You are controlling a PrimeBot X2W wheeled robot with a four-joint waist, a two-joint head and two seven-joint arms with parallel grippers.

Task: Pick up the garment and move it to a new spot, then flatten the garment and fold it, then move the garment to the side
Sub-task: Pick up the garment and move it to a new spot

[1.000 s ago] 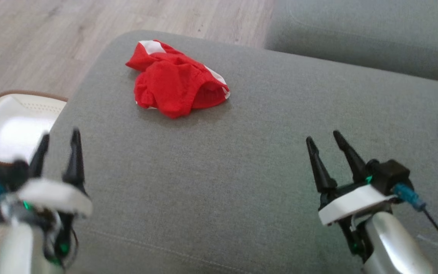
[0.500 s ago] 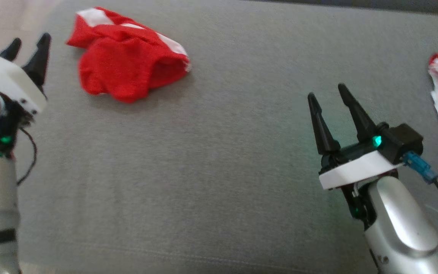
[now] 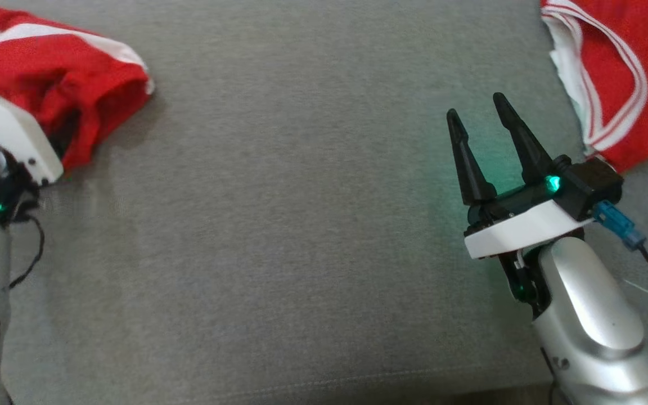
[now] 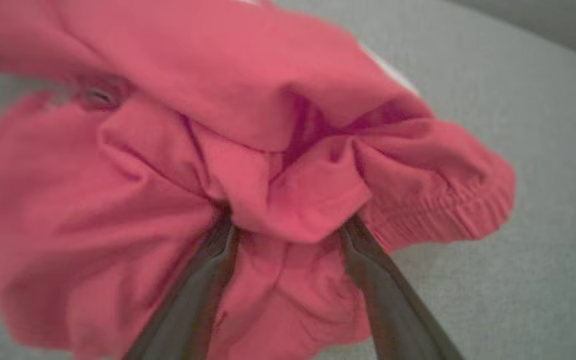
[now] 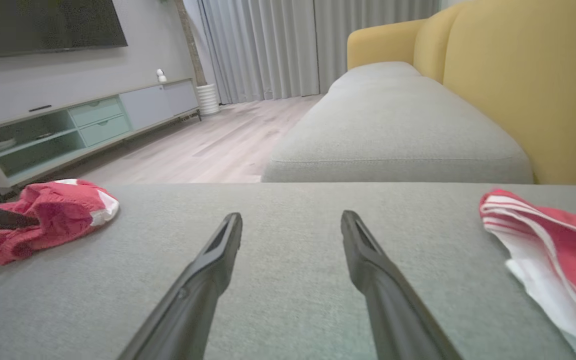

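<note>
The red garment (image 3: 76,95) lies crumpled at the left side of the grey sofa cushion (image 3: 301,225). The left gripper (image 4: 288,222) has its fingers spread wide and pushed into this garment, with a fold of cloth between them, not pinched. The right gripper (image 3: 475,104) is also wide open and empty, over the cushion, near another red-and-white cloth (image 3: 611,73).

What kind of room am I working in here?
Most likely a home living room: a grey sofa seat with a yellow backrest, a low TV cabinet under a dark wall screen, and floor-length curtains.
</note>
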